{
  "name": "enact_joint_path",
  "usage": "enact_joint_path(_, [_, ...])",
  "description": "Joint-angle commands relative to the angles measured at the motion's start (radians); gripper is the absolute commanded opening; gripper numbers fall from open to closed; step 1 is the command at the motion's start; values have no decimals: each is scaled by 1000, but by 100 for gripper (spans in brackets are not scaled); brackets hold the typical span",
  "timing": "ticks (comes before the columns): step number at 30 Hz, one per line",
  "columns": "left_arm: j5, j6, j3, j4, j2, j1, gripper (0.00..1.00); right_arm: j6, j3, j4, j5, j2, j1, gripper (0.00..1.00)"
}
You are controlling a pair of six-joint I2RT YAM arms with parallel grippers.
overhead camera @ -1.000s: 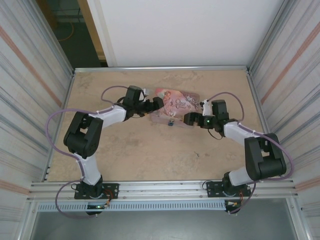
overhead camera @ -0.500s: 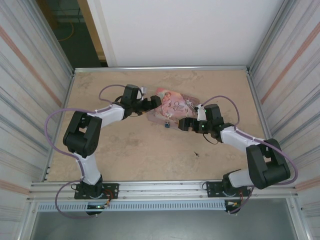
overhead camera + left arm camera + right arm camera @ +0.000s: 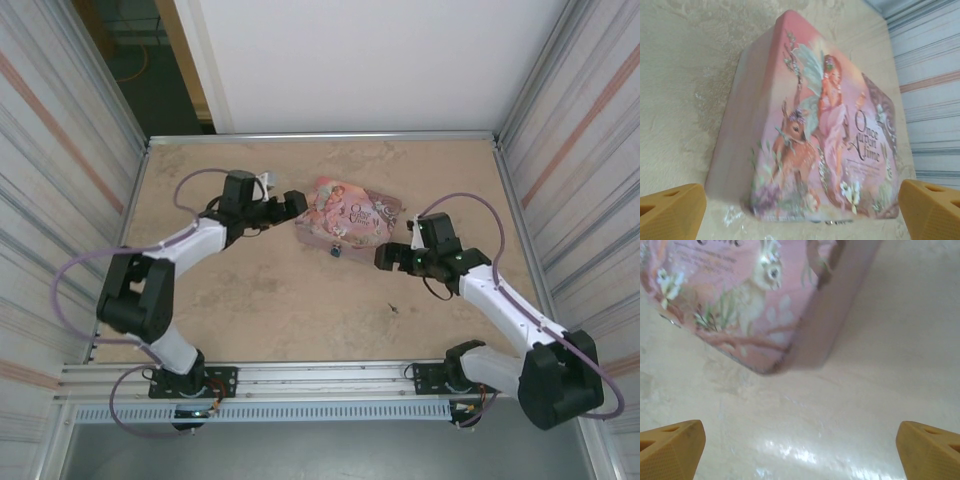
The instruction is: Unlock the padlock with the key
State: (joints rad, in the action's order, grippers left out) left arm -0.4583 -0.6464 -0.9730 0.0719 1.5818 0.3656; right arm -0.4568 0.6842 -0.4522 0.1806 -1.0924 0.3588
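From above, the tiny blue-teal padlock (image 3: 336, 251) hangs from the clasp on the near side of the pink tin (image 3: 350, 210), between the two arms. The left hand (image 3: 292, 204) is spread by the tin's left end and the right hand (image 3: 384, 258) is spread near its right corner, both empty. At the left wrist, wide-set fingertips (image 3: 671, 212) frame the tin's illustrated lid. At the right wrist, fingertips (image 3: 670, 447) stand apart over bare desk before the tin's corner. The padlock looks light, rigid and slick, so likely to swing. I would pinch its body across the flat sides, leaving the thin shackle alone.
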Motion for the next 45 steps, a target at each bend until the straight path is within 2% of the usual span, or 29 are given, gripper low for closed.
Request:
enact_joint_path(1, [37,40,93,-24,-120,3,99,-10,23,-250,-70,35,22,91])
enact_joint_path(4, [84,40,184,-41,-235,8,99,-45,10,-313,-60,34,36,85])
enact_joint_path(8, [160,21,288,-71,-373,17,99,-104,-15,-312,-50,-8,92,79])
enact_joint_path(16, [273,3,407,-97,-537,22,99,-135,-41,-284,-49,-156,150,62])
enact_joint_path(27, [292,17,393,-109,-525,22,99,-137,-55,-256,-49,-218,157,36])
enact_joint_path(36, [292,14,390,-109,-520,23,99,-134,-47,-241,-54,-250,163,23])
enact_joint_path(45, [295,22,385,-122,-525,22,99,-137,-21,-244,-90,-295,185,16])
